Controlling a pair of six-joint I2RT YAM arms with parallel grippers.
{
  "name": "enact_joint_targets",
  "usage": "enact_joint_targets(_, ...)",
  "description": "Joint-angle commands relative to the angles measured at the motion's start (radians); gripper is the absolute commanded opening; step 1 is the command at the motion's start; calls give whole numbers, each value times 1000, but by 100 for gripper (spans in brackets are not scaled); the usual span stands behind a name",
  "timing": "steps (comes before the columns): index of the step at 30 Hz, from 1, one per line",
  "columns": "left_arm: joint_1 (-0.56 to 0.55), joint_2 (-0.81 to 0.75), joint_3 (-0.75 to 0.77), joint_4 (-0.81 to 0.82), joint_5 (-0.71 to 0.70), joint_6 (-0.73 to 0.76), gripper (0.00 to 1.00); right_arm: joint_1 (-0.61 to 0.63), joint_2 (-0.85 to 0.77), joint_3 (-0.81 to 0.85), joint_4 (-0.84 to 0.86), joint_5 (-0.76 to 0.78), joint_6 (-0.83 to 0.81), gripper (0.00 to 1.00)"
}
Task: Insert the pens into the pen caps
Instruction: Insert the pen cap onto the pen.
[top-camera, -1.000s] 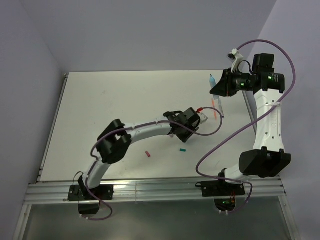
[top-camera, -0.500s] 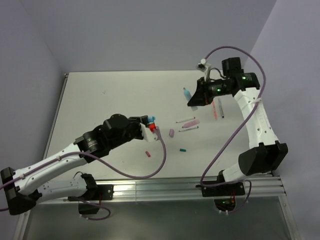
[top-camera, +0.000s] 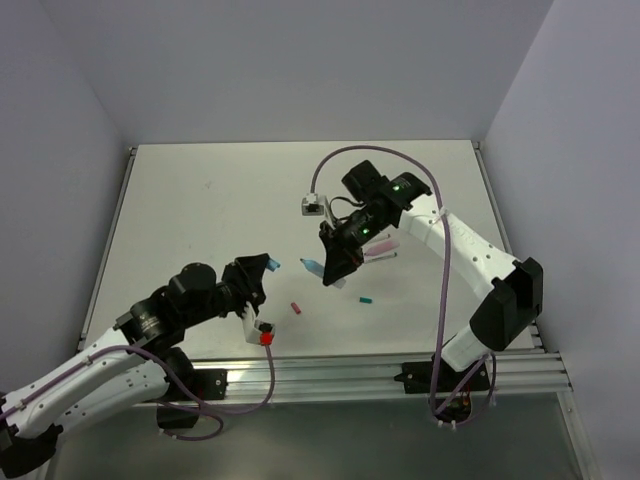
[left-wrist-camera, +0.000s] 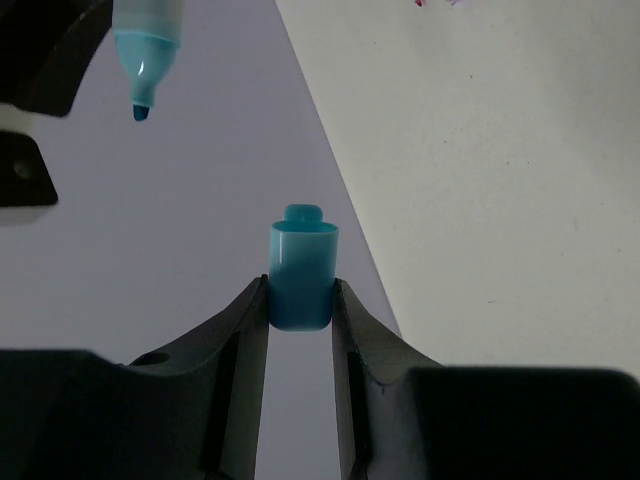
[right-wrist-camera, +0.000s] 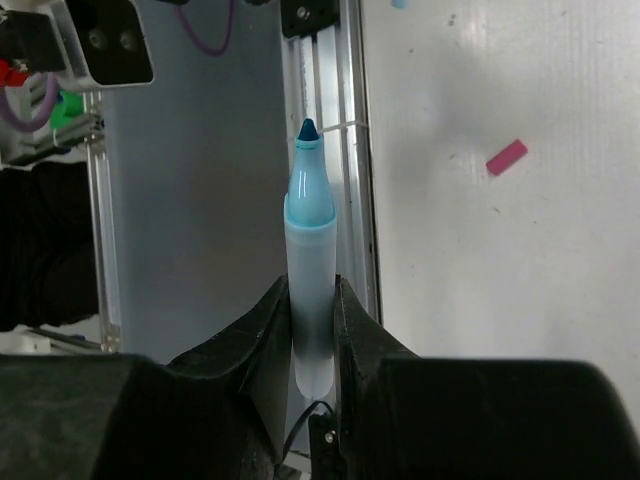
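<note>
between the fingers of the left gripper (left-wrist-camera: 299, 296): a stubby light blue plastic pen cap (left-wrist-camera: 301, 268), pinched by its lower half, with the little nub end poking out past the fingertips

left gripper state: pressed in on that pen cap, one pad touching each side

up and left of the left gripper (its wrist view): the blue tip of a slim marker pen (left-wrist-camera: 146, 45) with a light blue collar and a whitish plastic barrel. it's in the air, clearly apart from the pen cap and off to one side of it

right gripper (right-wrist-camera: 312, 296): clamped on the marker pen's whitish barrel, low down, so the tip points straight out away from the fingers

from overhead: both grippers are held up over the near part of the white table (top-camera: 200, 200), facing each other. pen tip and pen cap are near each other but not touching

on the table below the gap between the grippers: a small pink cap (top-camera: 296, 308), lying flat

right of the right gripper, on the table: a small teal cap (top-camera: 366, 299), well apart from the pink cap

behind the marker pen in the right wrist view: the aluminium rail (right-wrist-camera: 330, 100) at the table's edge
</note>
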Motion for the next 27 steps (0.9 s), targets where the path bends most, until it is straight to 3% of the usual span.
enact_joint_targets(1,6,-18,-16,-16,78,171,0,56,16,-13,6,55,-34,0)
enact_joint_targets(9,6,120,134,-127,106,51,0,136,28,-31,23,160,-15,0)
enact_joint_targets(18,6,157,183,-187,122,60,0,179,40,-36,63,258,43,0)
enact_joint_targets(27,6,229,252,-230,110,1,0,187,54,5,75,252,89,0)
